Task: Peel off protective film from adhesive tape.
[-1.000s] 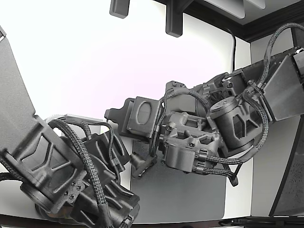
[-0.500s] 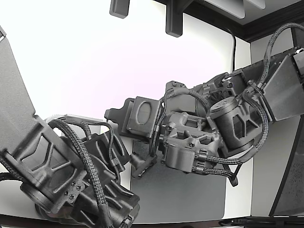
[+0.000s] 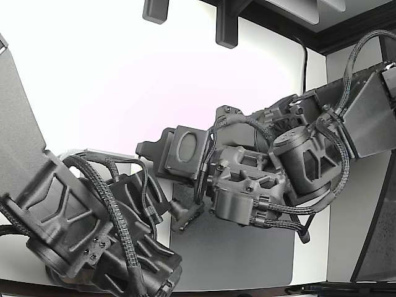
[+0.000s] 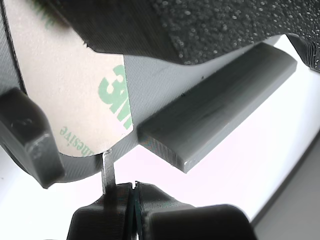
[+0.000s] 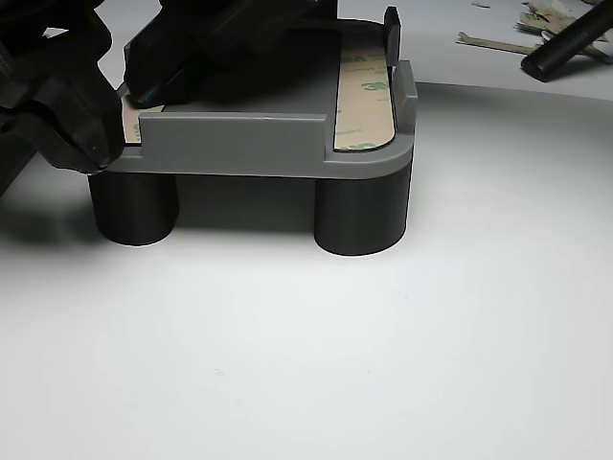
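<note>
The adhesive tape [image 4: 75,95], a tan strip printed with green 3M lettering, lies flat in a grey fixture [image 5: 239,144], and a thin tab of its protective film [image 4: 108,167] stands off the strip's rounded end. The hand [image 4: 134,202] has its two dark fingertips pressed together on that tab, with only a hairline seam between them.

The fixture is a shallow tray with a raised rim, standing on short black cylindrical legs [image 5: 362,213] on the white desk [image 5: 316,364]. In the other view a second tan strip [image 5: 366,105] lies along the tray's side at that view's right, while the corner at its left is covered by dark arm parts [image 5: 67,96].

Only the wrist view shows the pinch on the tab, along with a grey raised wall section running along the tray's edge. The exterior view shows neither tape nor tray clearly: two black arms [image 3: 260,179] with braided cables crowd over a grey mat [image 3: 241,253]. The other view alone shows scraps of peeled film [image 5: 546,24] on the desk well behind the fixture.
</note>
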